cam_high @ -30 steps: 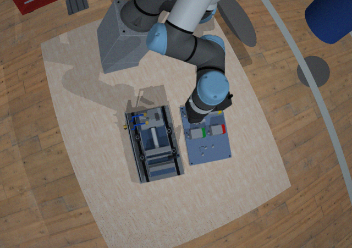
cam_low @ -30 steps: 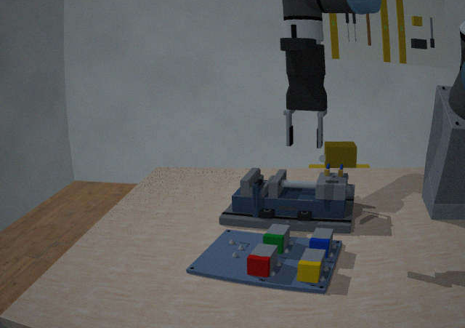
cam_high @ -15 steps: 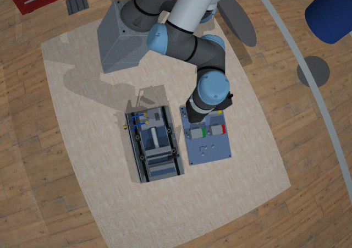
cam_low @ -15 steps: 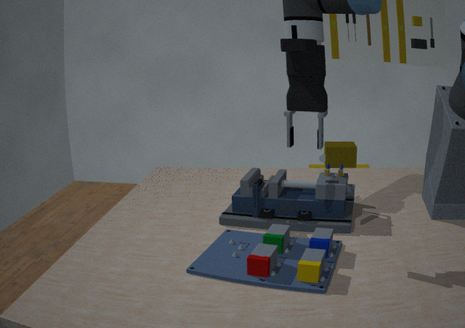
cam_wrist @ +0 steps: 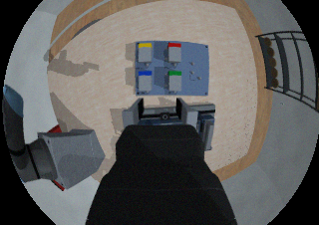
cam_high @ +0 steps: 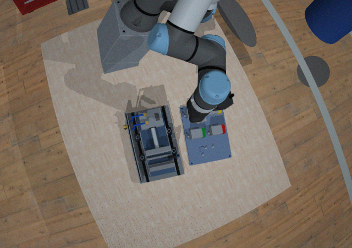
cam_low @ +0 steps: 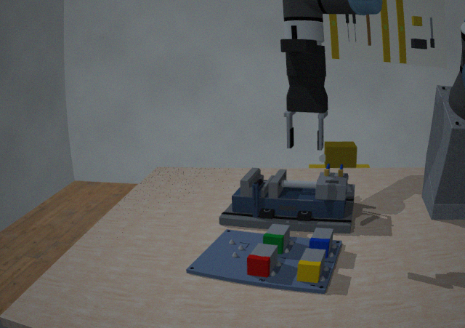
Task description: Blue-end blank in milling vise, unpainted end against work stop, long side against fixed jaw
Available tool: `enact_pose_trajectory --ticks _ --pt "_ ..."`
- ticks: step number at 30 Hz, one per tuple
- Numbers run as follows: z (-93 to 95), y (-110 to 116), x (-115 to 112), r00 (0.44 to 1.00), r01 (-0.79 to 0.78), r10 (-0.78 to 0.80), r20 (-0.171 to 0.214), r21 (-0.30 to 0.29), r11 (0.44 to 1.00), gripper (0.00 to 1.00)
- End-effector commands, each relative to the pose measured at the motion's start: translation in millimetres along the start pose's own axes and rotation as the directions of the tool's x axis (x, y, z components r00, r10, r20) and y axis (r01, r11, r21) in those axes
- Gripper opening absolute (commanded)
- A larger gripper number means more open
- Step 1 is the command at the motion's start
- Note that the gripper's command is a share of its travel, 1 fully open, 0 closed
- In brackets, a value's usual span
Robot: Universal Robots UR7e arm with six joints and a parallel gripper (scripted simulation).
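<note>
The blank with the blue end (cam_low: pixel 321 241) (cam_wrist: pixel 145 82) lies on the blue plate (cam_low: pixel 210 257) (cam_wrist: pixel 199 51) (cam_high: pixel 210 157), at the corner nearest the robot base and the vise. In the top view the arm hides it. The milling vise (cam_high: pixel 154 145) (cam_low: pixel 289 200) stands beside the plate; its fixed jaw (cam_low: pixel 249 182) is at the end away from the hoses. The work stop and low bars cannot be made out clearly. My gripper (cam_low: pixel 304 148) (cam_wrist: pixel 159 105) is open and empty, pointing down, high above the plate and vise.
Blanks with green (cam_high: pixel 197 133) (cam_low: pixel 277 238) (cam_wrist: pixel 174 82), red (cam_high: pixel 216 130) (cam_low: pixel 261 260) (cam_wrist: pixel 174 54) and yellow (cam_low: pixel 311 266) (cam_wrist: pixel 145 54) ends lie on the plate among small cone pins. Blue hoses (cam_high: pixel 139 124) rise at the vise's moving-jaw end. The robot's grey pedestal (cam_high: pixel 122 49) stands behind.
</note>
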State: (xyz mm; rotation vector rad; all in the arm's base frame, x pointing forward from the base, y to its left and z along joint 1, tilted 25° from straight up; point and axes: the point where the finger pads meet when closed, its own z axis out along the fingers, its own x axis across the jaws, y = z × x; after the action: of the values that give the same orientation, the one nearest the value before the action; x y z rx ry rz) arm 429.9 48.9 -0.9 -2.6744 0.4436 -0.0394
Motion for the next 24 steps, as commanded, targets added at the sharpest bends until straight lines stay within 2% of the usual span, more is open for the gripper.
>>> enact_pose_trajectory --ticks 1,24 --pt "0.7 -1.0 -1.8 1.000 0.000 0.000 0.001 0.001 1.000 1.00" --pt "-0.3 0.0 0.4 1.000 0.000 0.000 -0.001 0.000 1.000 1.00"
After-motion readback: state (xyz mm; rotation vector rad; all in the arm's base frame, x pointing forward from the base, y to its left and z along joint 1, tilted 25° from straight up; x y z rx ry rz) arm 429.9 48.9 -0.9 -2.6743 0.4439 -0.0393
